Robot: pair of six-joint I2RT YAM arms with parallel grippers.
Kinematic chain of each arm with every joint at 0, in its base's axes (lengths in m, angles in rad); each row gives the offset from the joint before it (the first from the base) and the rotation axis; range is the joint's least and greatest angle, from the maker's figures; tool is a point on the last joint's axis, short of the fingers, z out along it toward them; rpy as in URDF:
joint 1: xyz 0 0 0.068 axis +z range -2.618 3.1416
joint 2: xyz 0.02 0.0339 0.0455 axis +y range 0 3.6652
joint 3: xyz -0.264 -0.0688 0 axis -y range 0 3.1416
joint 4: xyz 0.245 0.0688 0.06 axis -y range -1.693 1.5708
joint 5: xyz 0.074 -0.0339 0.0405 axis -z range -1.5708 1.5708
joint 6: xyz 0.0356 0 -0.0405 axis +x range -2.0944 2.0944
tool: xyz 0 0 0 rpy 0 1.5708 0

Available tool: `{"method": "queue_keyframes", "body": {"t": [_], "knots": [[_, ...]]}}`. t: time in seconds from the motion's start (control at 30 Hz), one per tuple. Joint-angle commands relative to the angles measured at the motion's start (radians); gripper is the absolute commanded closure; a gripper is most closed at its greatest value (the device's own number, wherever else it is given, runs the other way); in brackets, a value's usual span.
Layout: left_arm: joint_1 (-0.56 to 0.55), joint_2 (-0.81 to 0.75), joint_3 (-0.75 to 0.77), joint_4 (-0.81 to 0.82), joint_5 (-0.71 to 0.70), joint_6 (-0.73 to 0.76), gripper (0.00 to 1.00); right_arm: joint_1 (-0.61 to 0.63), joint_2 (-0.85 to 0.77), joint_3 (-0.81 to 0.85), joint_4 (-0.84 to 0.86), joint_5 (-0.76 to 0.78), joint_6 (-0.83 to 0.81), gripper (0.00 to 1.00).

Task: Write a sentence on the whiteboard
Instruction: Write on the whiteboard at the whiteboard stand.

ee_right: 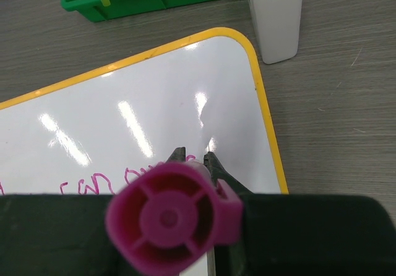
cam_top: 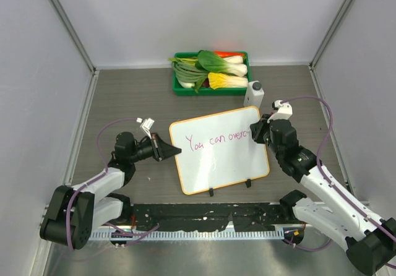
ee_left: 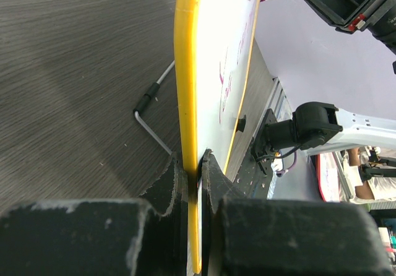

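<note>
You see the whiteboard [cam_top: 219,164] in the middle of the table [cam_top: 124,96], between the two arms, leaning at a slant on a wire stand [ee_left: 151,112]. Your left gripper [ee_left: 195,163] pinches the left edge of the board, with one finger pressed on each side of the orange rim. Your right gripper [ee_right: 195,159] is closed on a pink marker [ee_right: 172,219], and its fingers squeeze the barrel. The marker points to the upper right part of the white surface, but you cannot tell if the tip touches it. The sentence [cam_top: 213,141] runs in pink across the upper half of the board. You can read "You can overc" before the right gripper covers the end. Behind the board, a green tray [cam_top: 213,92] with vegetables stands at the far edge of the table. A white container [cam_top: 254,93] is just beside the tray's right corner.
</note>
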Motion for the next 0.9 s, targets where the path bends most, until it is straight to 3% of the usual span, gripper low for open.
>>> {"method": "queue_keyframes", "body": {"t": [0.0,0.33,0.87], "knots": [[0.0,0.012,0.002,-0.033,-0.065,0.096,1.0,-0.002,0.001,0.048,0.03,0.045,-0.002,0.99],[0.0,0.006,0.0,-0.033,-0.069,0.095,1.0,-0.002,0.003,0.005,0.061,0.083,0.016,0.99],[0.0,0.007,0.0,-0.033,-0.068,0.098,1.0,-0.002,0.038,-0.009,0.007,0.02,-0.007,0.99]]}}
